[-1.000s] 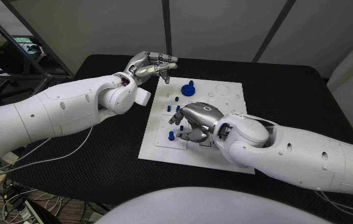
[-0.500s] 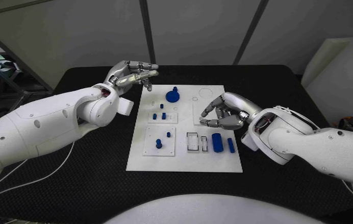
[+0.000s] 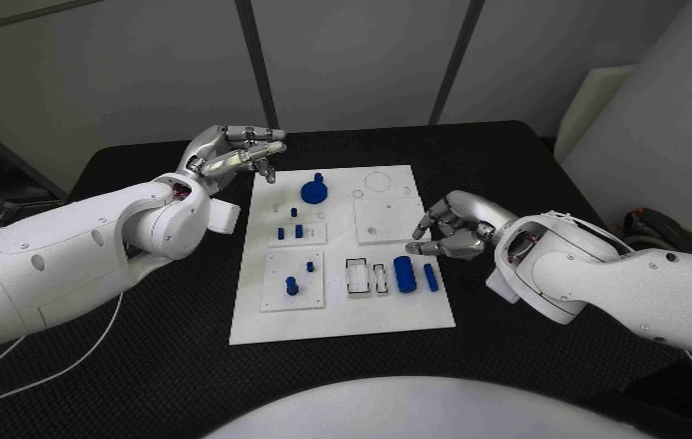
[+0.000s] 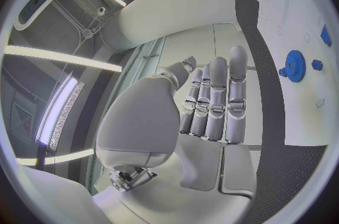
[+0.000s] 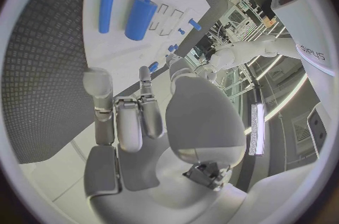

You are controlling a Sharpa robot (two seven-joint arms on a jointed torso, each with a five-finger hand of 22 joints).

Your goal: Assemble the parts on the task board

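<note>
1. The surface (image 3: 534, 169) is black and looks matte and grippy, ringed by pale partition panels. It leaves free room on both sides of the task board (image 3: 346, 314).
2. The task board is a stiff white plate lying mid-surface, running toward the far edge. It probably slides if pushed.
3. The left hand (image 3: 231, 154) hovers off the board's far-left corner, fingers together and curled, gripping nothing.
4. The right hand (image 3: 450, 229) sits at the board's right edge, clenched loosely on nothing.
5. The gear (image 3: 313, 192) stands near the far edge. It looks rigid and light; take it by its rim.
6. The thick cylinder (image 3: 405, 274) and thin peg (image 3: 430, 277) lie loose near the right edge. They are smooth and likely to roll, so pinch them across the middle.
</note>
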